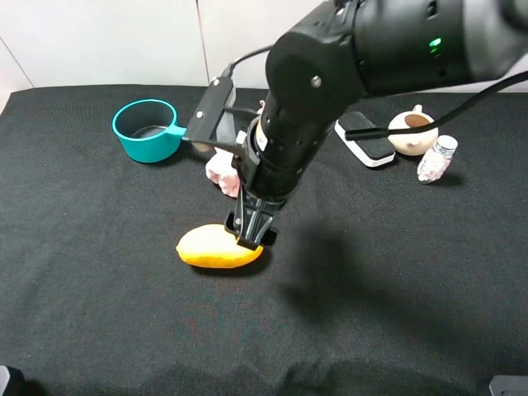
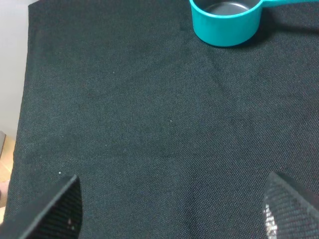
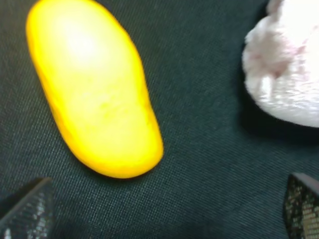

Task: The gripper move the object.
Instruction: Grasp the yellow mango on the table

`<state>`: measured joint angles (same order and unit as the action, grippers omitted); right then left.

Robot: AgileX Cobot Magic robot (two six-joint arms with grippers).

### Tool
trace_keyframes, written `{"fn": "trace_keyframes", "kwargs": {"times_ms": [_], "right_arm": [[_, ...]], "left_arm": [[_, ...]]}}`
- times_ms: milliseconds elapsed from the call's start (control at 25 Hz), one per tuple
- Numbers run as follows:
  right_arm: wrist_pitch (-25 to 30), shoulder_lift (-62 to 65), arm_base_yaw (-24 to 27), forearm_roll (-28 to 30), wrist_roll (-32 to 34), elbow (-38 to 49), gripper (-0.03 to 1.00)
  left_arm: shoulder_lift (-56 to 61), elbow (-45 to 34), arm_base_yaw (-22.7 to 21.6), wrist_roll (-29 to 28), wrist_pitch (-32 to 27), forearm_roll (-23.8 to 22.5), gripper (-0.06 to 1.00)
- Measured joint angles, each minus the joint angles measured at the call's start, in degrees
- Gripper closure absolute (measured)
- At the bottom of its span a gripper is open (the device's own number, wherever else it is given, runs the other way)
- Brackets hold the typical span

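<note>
The yellow-orange mango-like fruit (image 1: 219,247) lies on the black cloth, left of centre. My right gripper (image 1: 252,235) reaches across the middle and hangs right over the fruit's right end. In the right wrist view the fruit (image 3: 94,94) lies ahead of the two spread fingertips (image 3: 27,209). The right gripper (image 3: 164,211) is open and holds nothing. My left gripper (image 2: 169,209) is open and empty over bare cloth. It does not show in the high view.
A pink plush roll (image 1: 221,172) lies just behind the fruit, also in the right wrist view (image 3: 286,64). A teal cup (image 1: 148,130) stands at the back left, also in the left wrist view (image 2: 227,20). An eraser block (image 1: 367,139), a teapot (image 1: 412,130) and a small bottle (image 1: 437,158) are at the back right.
</note>
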<state>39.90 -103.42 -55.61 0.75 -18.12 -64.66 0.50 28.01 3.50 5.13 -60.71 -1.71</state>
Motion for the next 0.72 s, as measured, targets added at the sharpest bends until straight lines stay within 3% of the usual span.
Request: {"fn": "trace_keyframes", "kwargs": {"times_ms": [480, 720], "right_arm": [[-3.08, -3.71, -0.08, -5.74, -5.55, -0.04, 0.27], [-4.03, -4.66, -1.71, -5.94, -6.70, -0.68, 0.27]], "left_arm": [[0.00, 0.00, 0.00, 0.00, 0.00, 0.00, 0.15], [0.00, 0.00, 0.00, 0.00, 0.00, 0.00, 0.15]]}}
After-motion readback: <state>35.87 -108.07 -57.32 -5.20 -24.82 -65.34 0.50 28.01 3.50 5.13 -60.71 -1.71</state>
